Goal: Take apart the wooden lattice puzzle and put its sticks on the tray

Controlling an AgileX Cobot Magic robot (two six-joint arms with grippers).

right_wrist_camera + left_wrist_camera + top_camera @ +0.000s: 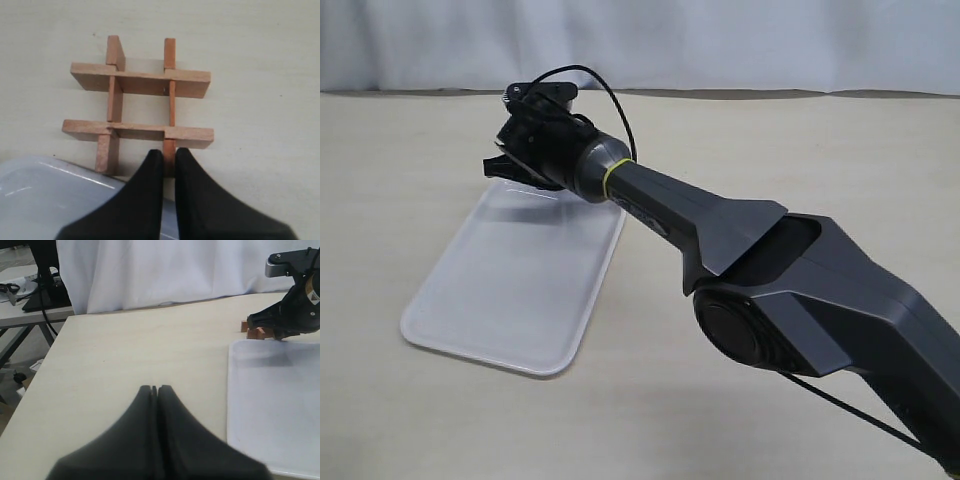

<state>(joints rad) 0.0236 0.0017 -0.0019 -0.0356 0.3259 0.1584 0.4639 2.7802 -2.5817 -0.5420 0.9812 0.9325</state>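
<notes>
**Wooden lattice puzzle (140, 82) gripped by one stick, just off the tray**

Orange-brown and hash-shaped, the puzzle lies flat on the pale table (260, 60). It is fully assembled, with two strips crossing two others in their notches. It sits just beside one short end of the white tray (45, 190), and the right wrist view shows a rounded tray corner close to it. It does not appear to rest on the tray.

The right gripper (169, 152) is closed on the protruding end of one stick (170, 54). Its two black fingers (150, 180) pinch that end from either side. In the exterior view the right arm reaches across the scene to the far end of the tray (510, 290), and its gripper (505, 165) hides the puzzle there.

The left gripper (155, 389) is closed on nothing, with its fingertips pressed together. It hangs over bare table well away from the puzzle, and the tray (270, 405) lies off to one side. In the left wrist view, small wooden ends (252, 330) peek out under the other gripper. A white curtain (165, 270) hangs behind the table.
</notes>
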